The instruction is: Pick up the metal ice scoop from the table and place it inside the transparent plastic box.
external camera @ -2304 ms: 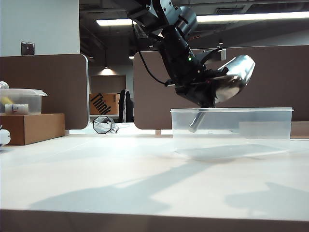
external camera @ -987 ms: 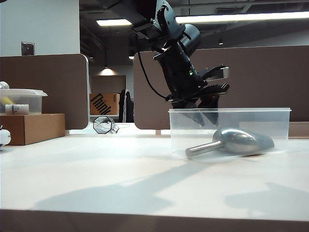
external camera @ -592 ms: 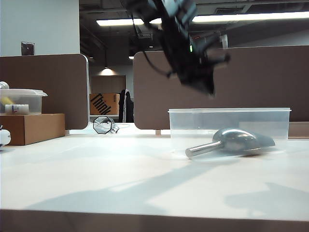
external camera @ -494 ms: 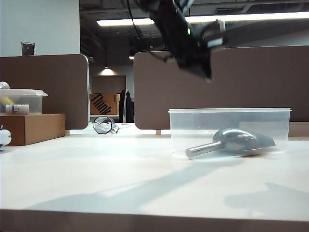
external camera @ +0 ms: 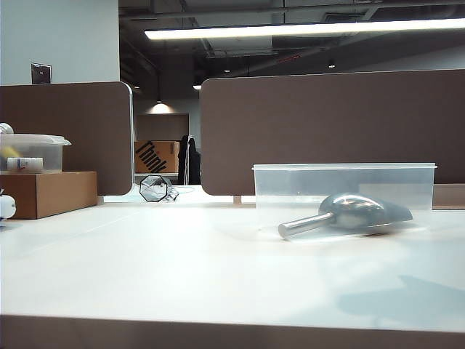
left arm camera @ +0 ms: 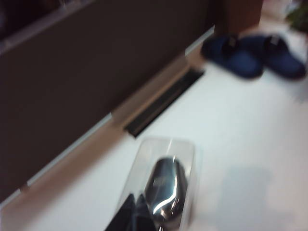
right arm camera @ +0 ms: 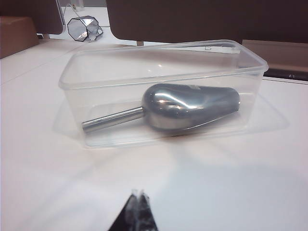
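Observation:
The metal ice scoop [external camera: 349,213] lies inside the transparent plastic box [external camera: 407,182] on the table [external camera: 182,262], handle toward the left. The right wrist view shows the scoop [right arm camera: 187,108] resting free on the floor of the box [right arm camera: 159,65]. My right gripper [right arm camera: 138,195] is shut and empty, low over the table a little short of the box. My left gripper [left arm camera: 136,208] is shut and empty, high above the blurred scoop [left arm camera: 166,187] and box [left arm camera: 185,154]. Neither arm shows in the exterior view.
A cardboard box [external camera: 47,193] with a lidded plastic container [external camera: 33,153] on it stands at the far left. A faceted glass object [external camera: 155,187] sits at the back near the brown partitions [external camera: 327,123]. Blue objects [left arm camera: 252,55] lie blurred beyond the box.
My left arm let the scoop go into the box, shut its jaws, rose and swung up out of the exterior view. The scoop and box have stayed still since.

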Motion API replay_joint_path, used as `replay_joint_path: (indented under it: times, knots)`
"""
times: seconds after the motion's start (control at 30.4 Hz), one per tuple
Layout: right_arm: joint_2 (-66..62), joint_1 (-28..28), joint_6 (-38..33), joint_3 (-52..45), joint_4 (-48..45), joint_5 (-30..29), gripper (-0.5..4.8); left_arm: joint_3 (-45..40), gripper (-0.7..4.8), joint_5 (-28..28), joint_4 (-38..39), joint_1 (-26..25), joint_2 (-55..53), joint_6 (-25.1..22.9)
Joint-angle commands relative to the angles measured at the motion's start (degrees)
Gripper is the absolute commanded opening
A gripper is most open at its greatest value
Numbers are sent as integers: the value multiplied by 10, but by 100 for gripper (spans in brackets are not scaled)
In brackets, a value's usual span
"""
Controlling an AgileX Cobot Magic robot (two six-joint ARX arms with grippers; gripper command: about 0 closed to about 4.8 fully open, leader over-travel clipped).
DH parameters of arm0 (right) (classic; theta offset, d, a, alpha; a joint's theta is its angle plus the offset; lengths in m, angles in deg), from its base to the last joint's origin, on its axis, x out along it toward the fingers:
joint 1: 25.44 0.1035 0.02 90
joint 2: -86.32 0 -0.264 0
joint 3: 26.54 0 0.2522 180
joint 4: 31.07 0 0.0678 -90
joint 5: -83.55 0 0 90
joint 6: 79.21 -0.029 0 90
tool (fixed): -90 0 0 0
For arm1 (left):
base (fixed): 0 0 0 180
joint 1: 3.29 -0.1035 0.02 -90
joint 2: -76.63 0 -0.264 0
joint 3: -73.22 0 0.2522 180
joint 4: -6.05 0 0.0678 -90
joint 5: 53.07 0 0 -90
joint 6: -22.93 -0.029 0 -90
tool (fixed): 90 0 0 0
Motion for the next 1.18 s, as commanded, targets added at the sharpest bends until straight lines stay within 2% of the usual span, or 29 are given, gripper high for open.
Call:
replay_joint_path:
  times: [0.03, 0.23, 0.36, 0.59, 0.72, 0.79, 0.86, 0.99, 1.12, 1.18]
  knots:
    - [1, -24, 1, 1, -8, -1, -1, 2, -6, -77, 7, 62, 71, 6]
    - [11, -74, 1, 1, -9, 0, -1, 2, -6, -261, 78, 194, 147, -1]
    - [30, -82, 1, 1, -8, 0, -1, 2, -6, -344, 137, 276, 175, 10]
    - [42, -80, 1, 1, -10, 0, -1, 0, -6, -457, 252, 420, 209, 101]
    - [42, -81, 1, 1, -9, -1, -1, -17, -6, -557, 305, 516, 219, 149]
    - [42, -83, 1, 1, -9, -1, -1, -31, -6, -622, 355, 568, 226, 205]
    - [42, -89, 1, 1, -9, -1, -1, -58, -6, -671, 370, 605, 241, 247]
    - [42, -115, 1, 1, -9, -2, -1, -138, -6, -674, 369, 694, 294, 283]
    - [42, -135, 1, 1, -8, -2, -1, -210, -6, -628, 367, 690, 343, 293]
    - [42, -140, 1, 1, -11, -20, -1, -240, -6, -604, 367, 690, 366, 301]
